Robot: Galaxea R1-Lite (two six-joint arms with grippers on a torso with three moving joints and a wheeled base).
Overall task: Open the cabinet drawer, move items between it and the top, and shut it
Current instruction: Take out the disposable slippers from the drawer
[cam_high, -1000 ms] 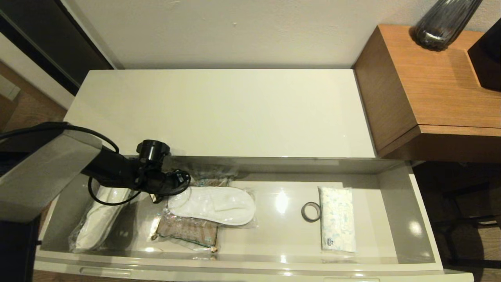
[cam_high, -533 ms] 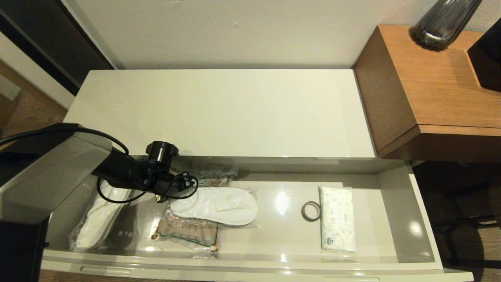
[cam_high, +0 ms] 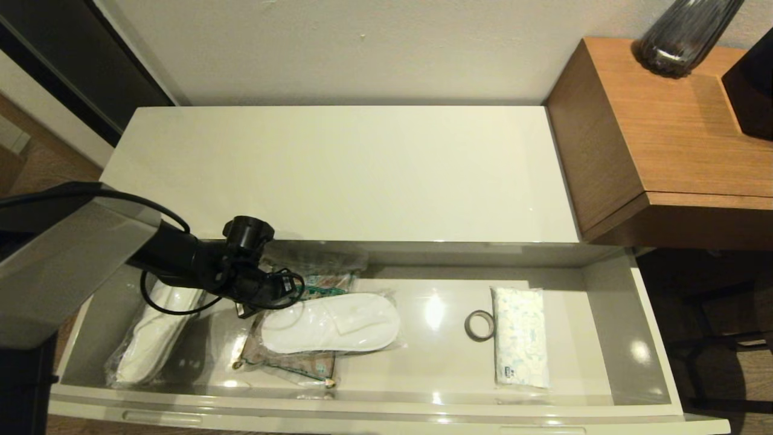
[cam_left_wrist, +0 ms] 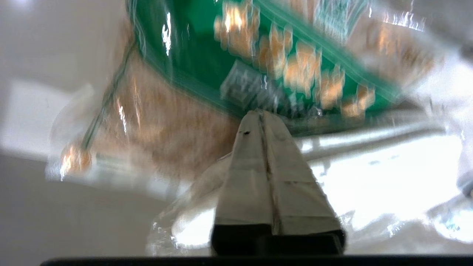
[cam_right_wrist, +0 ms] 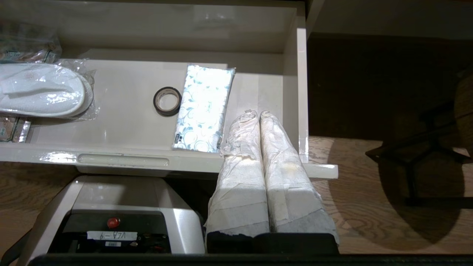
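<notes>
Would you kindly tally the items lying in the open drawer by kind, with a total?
Bagged white slippers: 2
Green-and-brown printed packet: 1
Black tape roll: 1
White patterned soft packet: 1
Total: 5

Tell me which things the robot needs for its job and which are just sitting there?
For the job: drawer, cabinet top, bagged slippers, tape roll, white packet, left claw.
Just there: wooden side table, dark vase.
</notes>
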